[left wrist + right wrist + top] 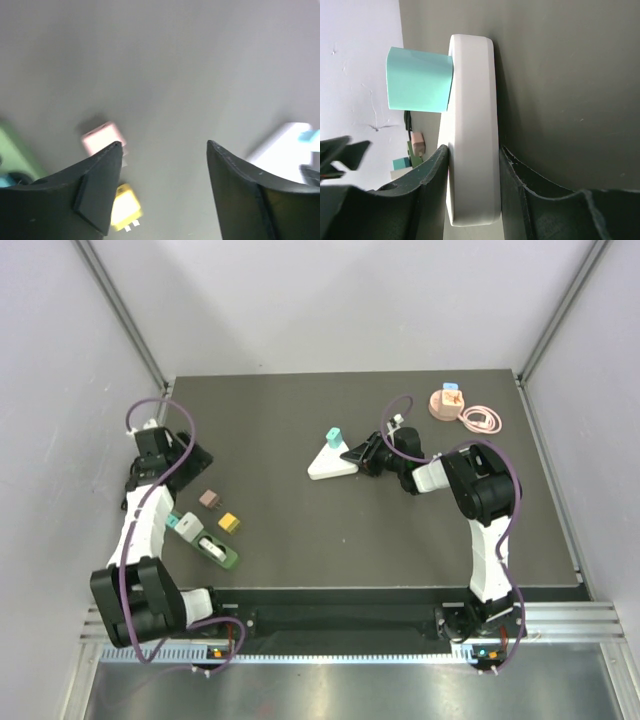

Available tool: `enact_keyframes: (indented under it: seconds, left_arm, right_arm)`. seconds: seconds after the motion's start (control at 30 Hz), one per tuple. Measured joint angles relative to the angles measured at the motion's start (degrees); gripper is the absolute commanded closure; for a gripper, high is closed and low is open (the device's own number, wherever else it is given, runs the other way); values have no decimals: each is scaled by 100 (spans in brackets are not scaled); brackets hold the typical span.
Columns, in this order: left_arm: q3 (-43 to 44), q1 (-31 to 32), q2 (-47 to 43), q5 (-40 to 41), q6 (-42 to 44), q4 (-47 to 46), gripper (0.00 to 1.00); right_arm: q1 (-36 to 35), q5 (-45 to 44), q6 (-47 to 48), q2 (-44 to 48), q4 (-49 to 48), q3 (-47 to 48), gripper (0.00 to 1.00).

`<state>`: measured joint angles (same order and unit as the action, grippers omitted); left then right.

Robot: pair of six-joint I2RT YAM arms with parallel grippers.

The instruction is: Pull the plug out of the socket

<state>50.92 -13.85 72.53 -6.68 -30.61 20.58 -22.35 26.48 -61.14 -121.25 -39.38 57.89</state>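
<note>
right gripper [472, 148] is clamped across the white socket [472, 90], with the teal plug [419, 80] sitting in its top face, prongs hidden. left gripper [165, 145] hangs open, nothing between its fingers; below it, all blur, a pink block [102, 137] and a yellow block [125, 206].

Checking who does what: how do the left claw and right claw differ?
The left claw stands open around nothing; the right claw is clamped on the white socket. The left claw is near the loose yellow plug; the right claw is near the seated teal plug. Both are black.
</note>
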Motion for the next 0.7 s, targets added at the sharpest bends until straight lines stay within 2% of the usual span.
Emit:
enact_keyframes:
  seconds: [0.13,0.3,0.53,0.67,0.7]
  left_arm:
    - [269,125,-258,-348,-44,-168,30]
    - [549,852,15,-553,-59,-328,29]
    - [1331,2509,1082,-354,190,-748,23]
    - [2146,3195,1982,-151,417,-905,8]
    - [2343,3340,2201,-94,472,-966,7]
  right_arm:
    - [0,0,0,0,0,0,100]
    - [0,0,0,0,0,0,100]
    - [0,2,0,0,0,0,100]
    - [0,4,0,0,0,0,100]
    - [0,7,0,0,0,0,100]
